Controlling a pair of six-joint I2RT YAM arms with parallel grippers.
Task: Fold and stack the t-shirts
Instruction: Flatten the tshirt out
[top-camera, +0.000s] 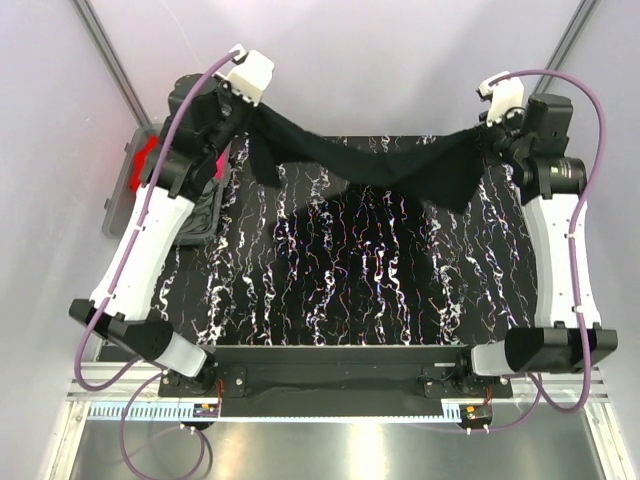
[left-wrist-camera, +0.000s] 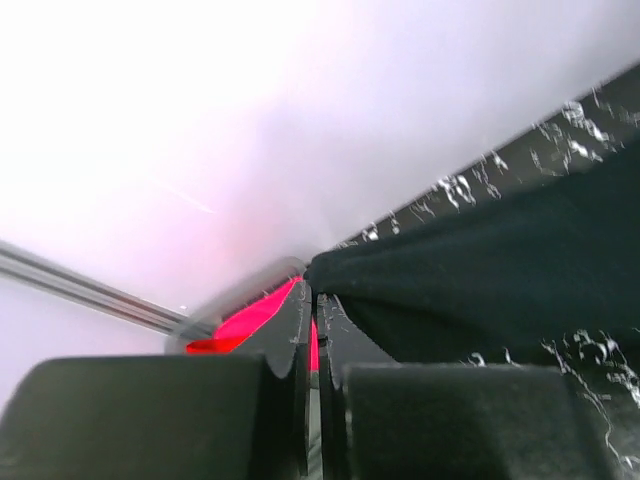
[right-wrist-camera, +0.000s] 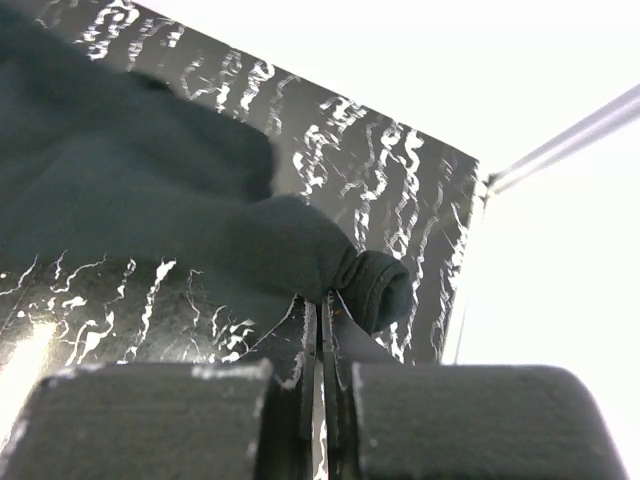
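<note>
A black t-shirt (top-camera: 370, 165) hangs stretched in the air between my two grippers, over the far part of the black marbled table (top-camera: 330, 300). My left gripper (top-camera: 243, 100) is shut on its left corner, which shows in the left wrist view (left-wrist-camera: 480, 270) just above the fingertips (left-wrist-camera: 316, 300). My right gripper (top-camera: 490, 125) is shut on its right corner, a rolled hem in the right wrist view (right-wrist-camera: 375, 285). Red and pink cloth (top-camera: 145, 160) lies in a grey bin at the far left; it also shows in the left wrist view (left-wrist-camera: 245, 322).
The grey bin (top-camera: 112, 210) stands on the table's back left corner behind my left arm. Metal frame posts (top-camera: 110, 55) run up at the back corners. A dark folded cloth (top-camera: 205, 215) lies at the table's left edge under my left arm.
</note>
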